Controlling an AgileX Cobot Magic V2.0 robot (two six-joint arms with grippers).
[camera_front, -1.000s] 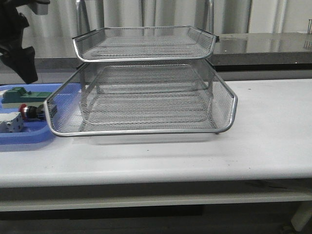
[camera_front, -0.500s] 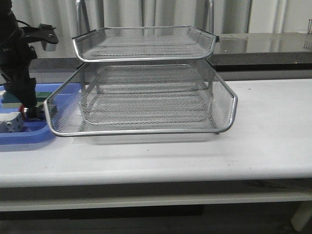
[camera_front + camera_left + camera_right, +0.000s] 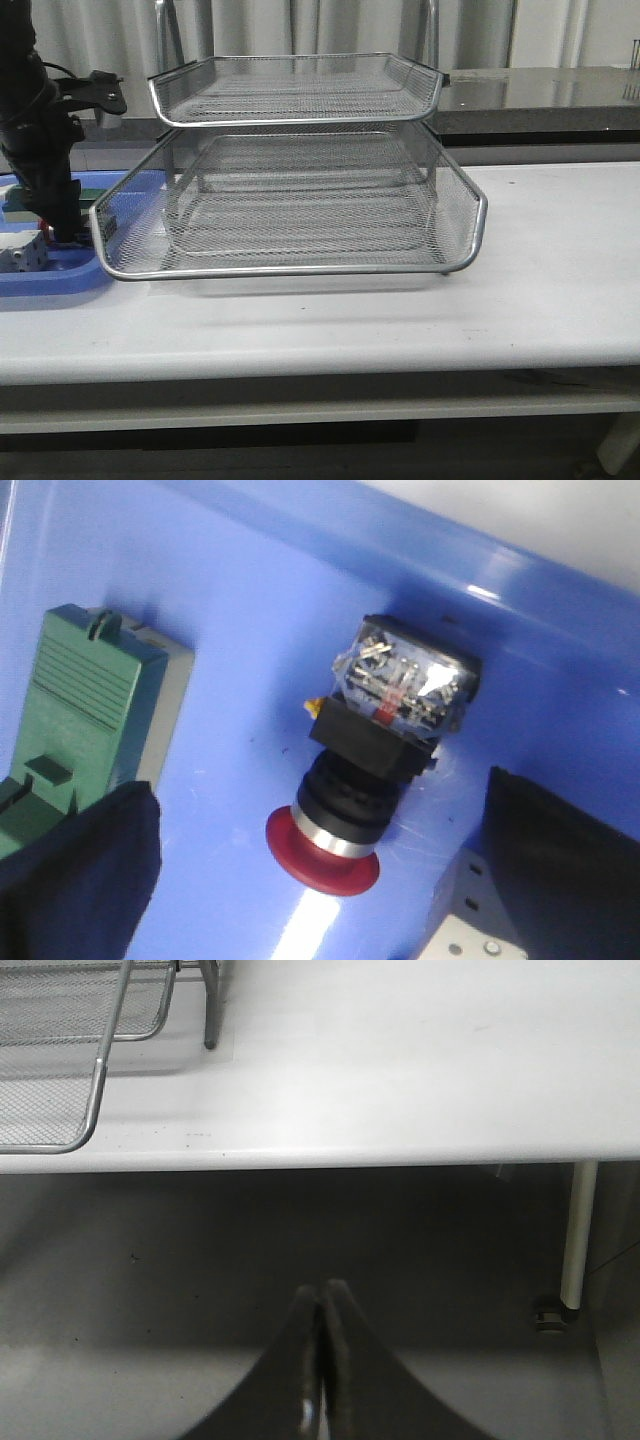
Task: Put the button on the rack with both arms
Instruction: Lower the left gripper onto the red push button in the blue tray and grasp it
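The button (image 3: pixel 368 780) lies on its side on the blue tray (image 3: pixel 250 610), red head toward the camera, clear-topped block at its rear. My left gripper (image 3: pixel 318 815) is open around it, one dark finger (image 3: pixel 85 870) on each side, neither touching it. In the front view the left gripper (image 3: pixel 58 222) is low over the tray at the far left, just beside the rack (image 3: pixel 300 268), and it hides the button. The right gripper (image 3: pixel 322 1305) is shut on nothing, above and out past the table's front edge, out of the front view.
A green block (image 3: pixel 90 695) and a white box (image 3: pixel 465 930) lie on the tray on either side of the button. The rack's lowest mesh tier overhangs the blue tray (image 3: pixel 50 282). A rack corner (image 3: pixel 60 1070) and a table leg (image 3: pixel 578 1240) show in the right wrist view.
The left arm has come down from above the tray and its open gripper now straddles the button. The rack and the right arm have not moved.
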